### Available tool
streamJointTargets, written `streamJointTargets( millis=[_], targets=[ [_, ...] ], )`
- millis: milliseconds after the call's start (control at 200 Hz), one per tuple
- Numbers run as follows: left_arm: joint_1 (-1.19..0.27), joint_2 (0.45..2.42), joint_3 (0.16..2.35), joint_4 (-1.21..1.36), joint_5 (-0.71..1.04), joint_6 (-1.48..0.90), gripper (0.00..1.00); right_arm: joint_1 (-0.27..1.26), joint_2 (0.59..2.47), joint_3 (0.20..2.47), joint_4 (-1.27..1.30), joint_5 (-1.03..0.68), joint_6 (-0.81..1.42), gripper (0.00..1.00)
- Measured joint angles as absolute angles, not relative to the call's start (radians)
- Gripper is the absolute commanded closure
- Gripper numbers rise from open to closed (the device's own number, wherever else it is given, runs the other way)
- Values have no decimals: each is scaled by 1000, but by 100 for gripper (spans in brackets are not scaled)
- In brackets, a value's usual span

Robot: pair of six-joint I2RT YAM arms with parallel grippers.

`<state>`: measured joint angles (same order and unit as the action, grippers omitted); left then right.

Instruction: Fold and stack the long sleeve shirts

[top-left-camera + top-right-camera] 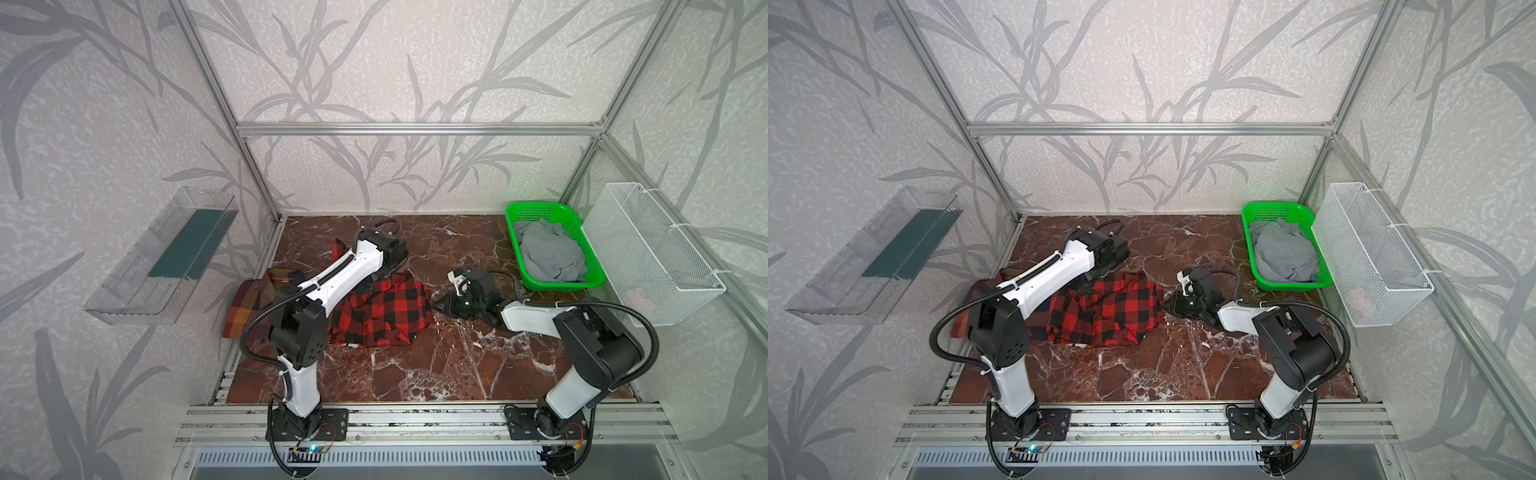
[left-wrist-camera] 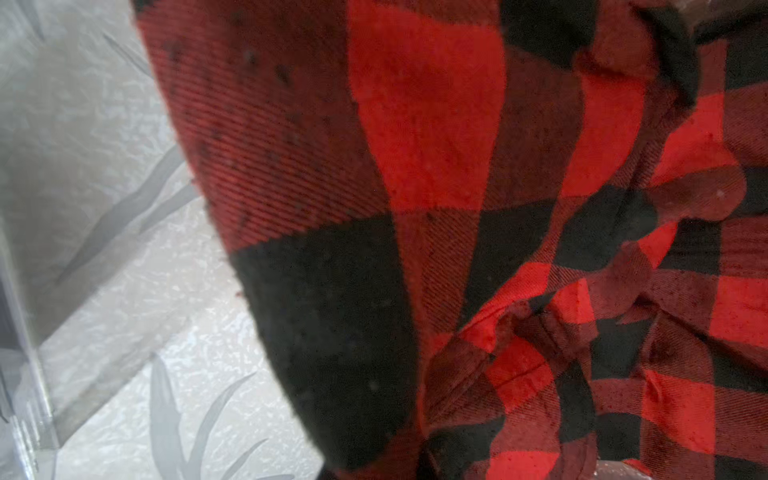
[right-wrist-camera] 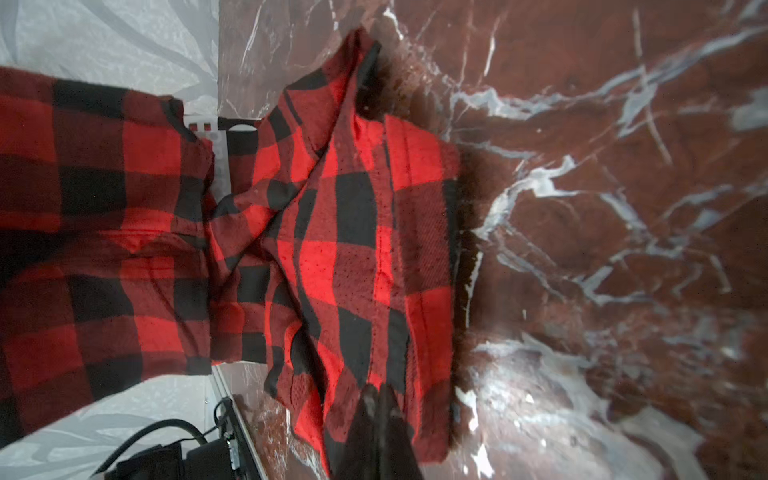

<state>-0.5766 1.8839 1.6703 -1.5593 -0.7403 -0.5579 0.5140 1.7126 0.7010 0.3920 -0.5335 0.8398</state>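
Right pincer (image 1: 438, 306) sits low over the marble table (image 1: 457, 365) in both top views, jaws closed right at the right-hand edge of the red-and-black shirt (image 1: 386, 311). That shirt is crumpled a bit left of the middle. We see the left arm (image 1: 345, 270) stretched over the shirt's far left part, and the left pincer is hidden under it there. The brown plaid shirt (image 1: 245, 307) lies flat at the table's left edge, just beside the red one. Far right, a green basket (image 1: 536, 205) holds a grey cloth (image 1: 548, 253).

Left wrist view: we mostly get the red-and-black shirt (image 2: 436, 145) hanging lifted right in front of the lens, with wall behind it. The fingers aren't in shot, but the pincer is closed and the cloth bunches toward it, so we'd call that a grip.

Right wrist view: dark fingertips (image 3: 365, 411) are pressed together, nipping the shirt's hem, with bare marble alongside.
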Motion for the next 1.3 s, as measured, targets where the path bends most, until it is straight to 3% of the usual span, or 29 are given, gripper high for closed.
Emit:
streamJointTargets(
  millis=[370, 700, 1300],
  targets=[
    [-625, 2008, 1806, -1592, -813, -629, 100, 608, 1767, 722, 510, -491, 912, 100],
    [-635, 2007, 1836, -1597, -749, -635, 100, 765, 1850, 814, 634, -369, 987, 100],
    [-642, 1971, 1803, -1600, -665, -641, 100, 906, 2192, 1104, 779, -201, 1179, 100]
  ],
)
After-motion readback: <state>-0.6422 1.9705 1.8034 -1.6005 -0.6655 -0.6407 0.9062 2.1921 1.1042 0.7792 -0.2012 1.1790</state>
